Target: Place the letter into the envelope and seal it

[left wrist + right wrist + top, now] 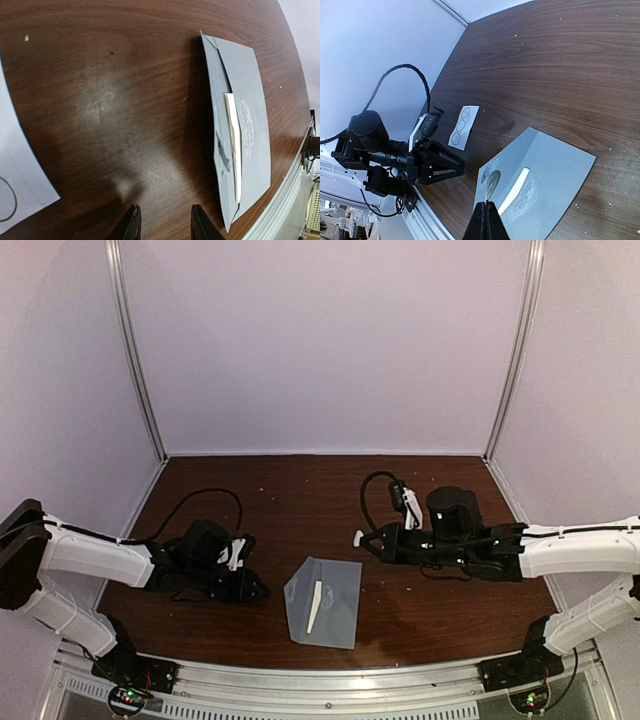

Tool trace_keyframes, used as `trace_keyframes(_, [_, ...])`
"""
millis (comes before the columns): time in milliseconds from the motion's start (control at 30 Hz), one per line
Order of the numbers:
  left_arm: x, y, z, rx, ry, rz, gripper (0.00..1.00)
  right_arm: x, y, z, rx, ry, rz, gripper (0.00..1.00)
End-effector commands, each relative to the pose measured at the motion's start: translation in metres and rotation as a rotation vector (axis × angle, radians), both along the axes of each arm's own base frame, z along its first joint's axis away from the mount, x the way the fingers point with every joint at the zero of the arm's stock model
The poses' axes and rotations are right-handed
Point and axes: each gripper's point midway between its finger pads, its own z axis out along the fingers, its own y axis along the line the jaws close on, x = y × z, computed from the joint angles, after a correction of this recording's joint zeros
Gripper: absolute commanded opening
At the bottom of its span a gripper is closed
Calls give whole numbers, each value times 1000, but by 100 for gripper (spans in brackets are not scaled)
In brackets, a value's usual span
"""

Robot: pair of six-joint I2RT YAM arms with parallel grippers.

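Fingers (pixel 480 226) of the right gripper (pixel 485 204): were pressed together, apparently pinching the edge of a small pale round sticker (pixel 493 182). The hold itself was hard to make out.
Fingers of the left gripper (pixel 164 214): were spread apart with nothing between them, low over bare wood.
Envelope (pixel 338 590): lay flat on the table (pixel 280 500) close to the near edge. It sat between the two grippers and touched neither.
Flap: was open, spread out to the left, and a slit gaped along its edge.
Letter (pixel 314 607): was mostly inside, with a narrow white edge showing through that slit.
Left gripper's place: just beside the envelope's left edge, pointing at it.
Right gripper's place: near the envelope's far right corner. It was well above the table.
Sticker strip (pixel 464 127): lay flat by the left arm, apart from the envelope, with three circles drawn on it.
Stage, as I judged it: the letter was in and sealing was not yet done.
Risk, loose envelope: nothing pinned it, so a press with the sticker could push it across the smooth wood.
Risk, gaping flap: the sticker could catch the exposed letter edge, or land on the flap alone and bridge nothing.
Risk, sticky side: the sticker could cling to the finger on release and lift off again.
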Motion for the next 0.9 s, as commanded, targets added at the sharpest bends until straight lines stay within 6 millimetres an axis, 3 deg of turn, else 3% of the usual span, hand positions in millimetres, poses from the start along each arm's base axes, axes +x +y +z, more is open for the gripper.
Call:
trace_keyframes(0, [12, -32, 20, -66, -68, -52, 31, 2, -3, 9, 19, -27, -3, 0])
trace_keyframes(433, [11, -61, 22, -55, -94, -119, 13, 1, -3, 10, 17, -29, 3, 0])
trace_keyframes(700, [20, -37, 14, 48, -115, -10, 9, 1, -5, 11, 17, -31, -3, 0])
trace_keyframes(867, [17, -35, 4, 65, -77, 4, 8, 0, -5, 10, 17, -28, 0, 0])
